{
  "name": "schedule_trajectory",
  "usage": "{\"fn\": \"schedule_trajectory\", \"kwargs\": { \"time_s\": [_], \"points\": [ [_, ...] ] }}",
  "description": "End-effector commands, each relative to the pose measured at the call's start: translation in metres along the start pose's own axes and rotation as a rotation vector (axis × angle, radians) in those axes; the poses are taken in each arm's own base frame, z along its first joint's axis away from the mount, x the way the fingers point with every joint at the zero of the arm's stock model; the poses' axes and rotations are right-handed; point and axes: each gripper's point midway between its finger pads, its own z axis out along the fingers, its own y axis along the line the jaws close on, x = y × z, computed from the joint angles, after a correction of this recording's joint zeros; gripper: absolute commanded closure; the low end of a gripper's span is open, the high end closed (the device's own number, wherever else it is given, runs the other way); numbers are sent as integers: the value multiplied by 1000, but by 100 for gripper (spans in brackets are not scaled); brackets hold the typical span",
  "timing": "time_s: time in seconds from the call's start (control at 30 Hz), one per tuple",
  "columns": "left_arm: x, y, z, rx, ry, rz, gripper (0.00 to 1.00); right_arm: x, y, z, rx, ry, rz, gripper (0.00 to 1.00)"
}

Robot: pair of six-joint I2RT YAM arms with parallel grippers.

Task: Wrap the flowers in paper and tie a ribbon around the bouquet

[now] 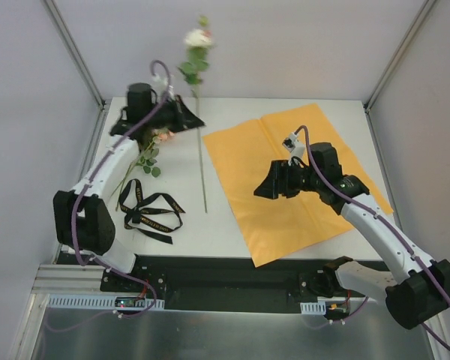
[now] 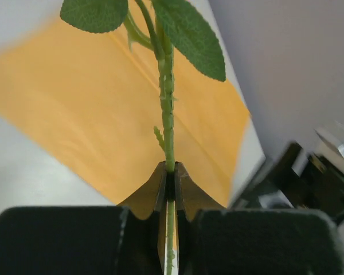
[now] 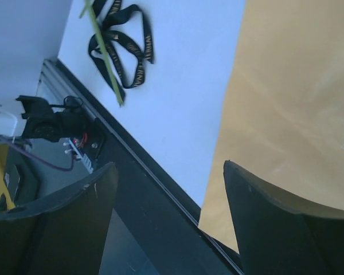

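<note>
My left gripper point(image 1: 197, 122) is shut on the thin green stem of one long flower point(image 1: 199, 37). Its pale bloom stands up past the table's far edge and its stem end reaches down toward the ribbon. In the left wrist view the stem point(image 2: 167, 103) runs straight through the closed jaws point(image 2: 170, 167), with leaves above. More of the flowers point(image 1: 156, 142), pink with green leaves, lie beside the left arm. The orange paper point(image 1: 300, 176) lies flat at the right. Above its left part hovers my right gripper point(image 1: 262, 191), open and empty point(image 3: 169, 166). The black ribbon point(image 1: 150, 211) lies in loose loops at the front left.
The table's dark front rail point(image 3: 155, 183) runs beneath the right gripper, with the orange paper's near corner point(image 3: 298, 114) beside it. The ribbon point(image 3: 123, 46) and the stem end point(image 3: 103, 51) show far off in the right wrist view. Grey walls close in both sides.
</note>
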Motion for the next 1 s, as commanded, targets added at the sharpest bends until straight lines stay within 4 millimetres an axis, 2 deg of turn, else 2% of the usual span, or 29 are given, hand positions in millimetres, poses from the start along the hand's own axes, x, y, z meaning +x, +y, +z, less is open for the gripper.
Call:
{"fn": "schedule_trajectory", "kwargs": {
  "time_s": [0.0,0.03,0.07,0.1,0.13,0.17,0.2,0.23,0.3,0.33,0.37,0.43,0.5,0.53,0.57,0.63,0.67,0.7,0.73,0.77,0.8,0.83,0.87,0.9,0.93,0.97],
  "points": [
    [81,-110,16,465,161,-160,100,-19,58,-1,-206,-72,-133,22],
    [99,-131,20,517,187,-159,100,-12,67,0,-225,-65,-159,22],
    [102,-142,22,560,170,-143,100,-12,73,1,-242,-81,-163,22],
    [115,-144,28,554,188,-176,100,-8,71,6,-228,-84,-158,22],
    [129,-157,30,579,216,-169,100,-2,75,9,-229,-83,-163,21],
    [134,-162,32,593,216,-164,100,-1,76,11,-224,-92,-144,21],
    [139,-165,35,593,219,-174,100,0,74,15,-201,-102,-132,22],
    [144,-168,37,598,226,-178,100,9,72,20,-188,-89,-115,23],
    [153,-176,39,610,241,-182,100,7,70,24,-171,-135,-50,25],
    [155,-177,41,608,241,-183,100,17,69,29,-180,-126,-31,25],
    [159,-180,42,612,250,-183,100,11,76,30,-213,-166,-32,27],
    [164,-181,45,615,267,-188,100,12,83,33,-231,-166,-6,29],
    [165,-184,44,625,280,-202,100,8,79,38,-190,-169,-1,36],
    [165,-185,44,633,277,-199,100,7,77,39,-167,-168,2,44],
    [164,-186,44,635,273,-196,100,7,74,39,-145,-168,3,69],
    [167,-182,44,608,295,-201,100,0,62,36,-72,-208,10,96],
    [170,-177,46,588,304,-168,100,4,52,35,-21,-201,29,99],
    [164,-179,45,570,312,-145,96,-4,45,31,25,-238,34,99],
    [169,-163,44,494,361,-162,67,-9,38,26,56,-259,50,99],
    [168,-157,41,482,359,-101,54,-8,28,22,98,-249,72,99],
    [155,-158,28,484,325,-66,47,-12,24,18,112,-251,89,99],
    [141,-144,19,457,285,-55,41,-20,9,12,150,-268,129,99],
    [136,-134,11,433,264,-42,35,-17,-2,8,184,-249,148,99],
    [131,-130,-6,427,236,-33,33,-19,-11,4,212,-248,170,99],
    [128,-122,-12,408,222,-34,32,-28,-29,-4,259,-273,201,99],
    [128,-105,-18,369,210,-34,32,-26,-43,-7,303,-256,223,99]
  ]
}}
